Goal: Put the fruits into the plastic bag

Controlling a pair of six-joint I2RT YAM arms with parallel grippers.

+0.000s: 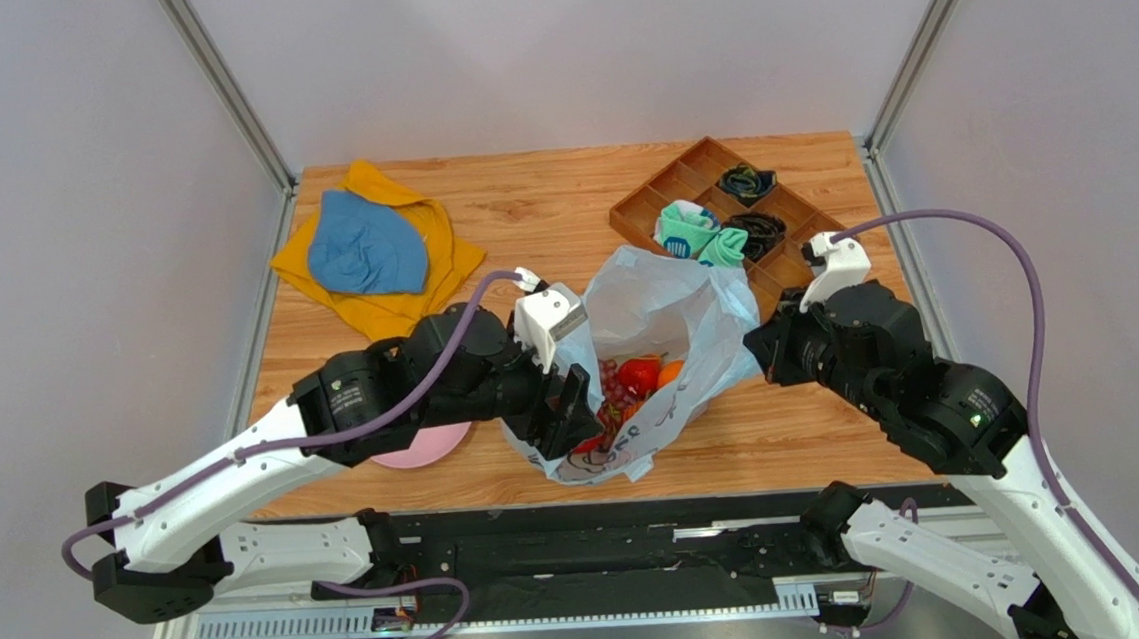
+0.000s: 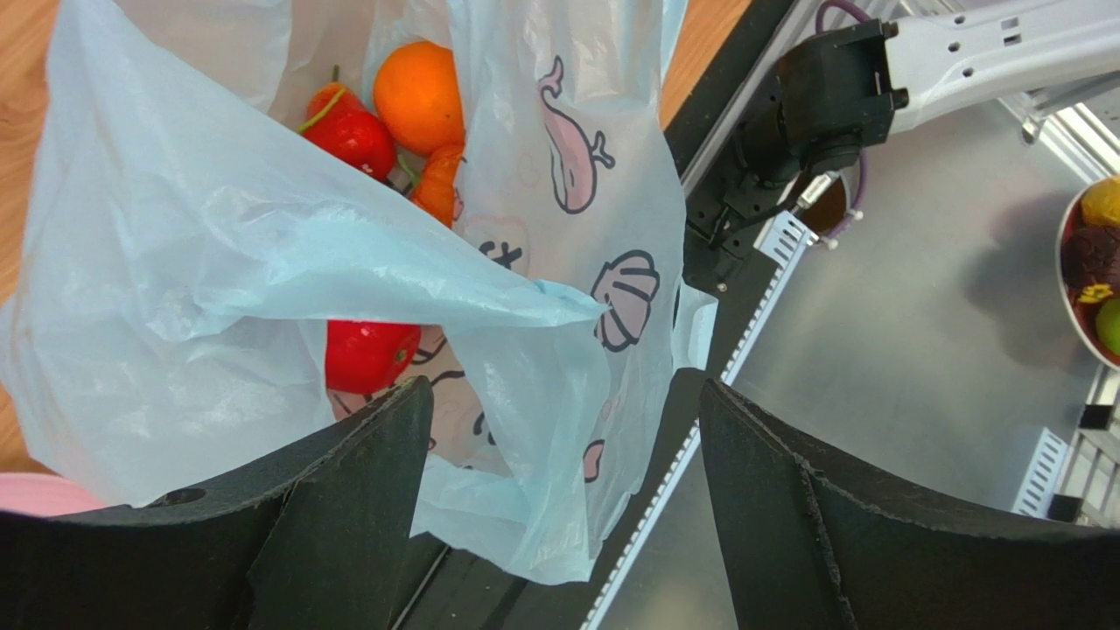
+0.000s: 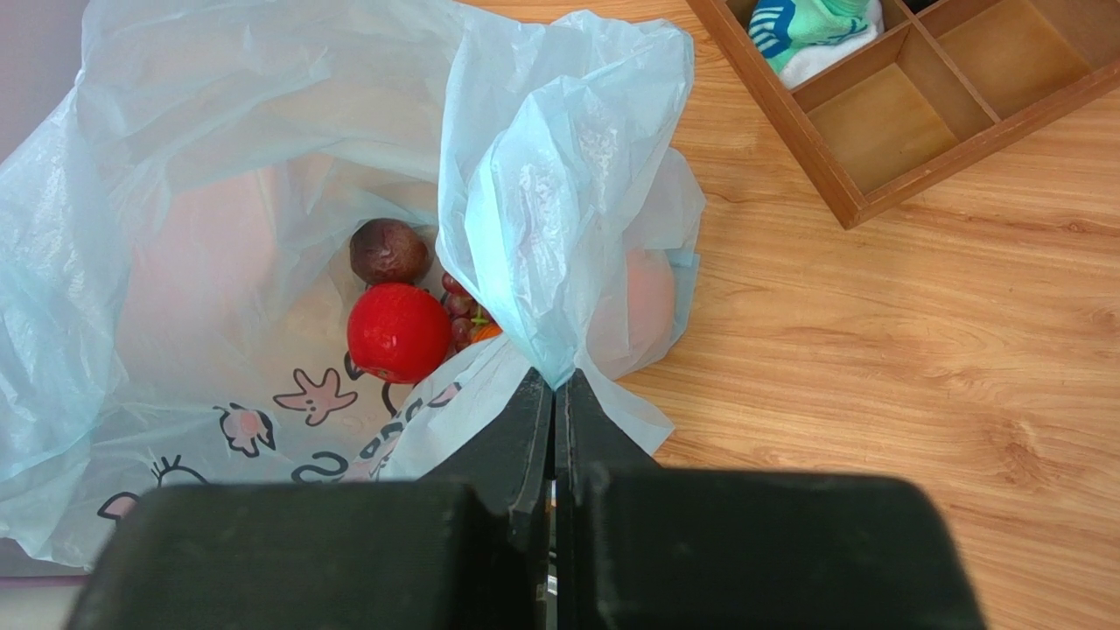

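Wooden table [image 1: 553, 208], grey walls [image 1: 572, 49] on three sides. Near edge, centre: plastic bag [image 1: 650, 307], mouth open, containing orange [image 2: 418, 95], red apple [image 3: 398, 331], plum [image 3: 389, 250]. Left gripper [image 2: 565, 446]: spread wide, gripping nothing, over bag's near side. Right gripper [image 3: 554, 394]: pinched tight on bag's edge. Far corners: yellow cloth [image 1: 436, 261], compartment tray [image 1: 644, 212].

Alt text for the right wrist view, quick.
The right pincer is shut on a fold of the plastic bag, with a red apple and dark plum visible inside. A wooden tray lies at upper right.
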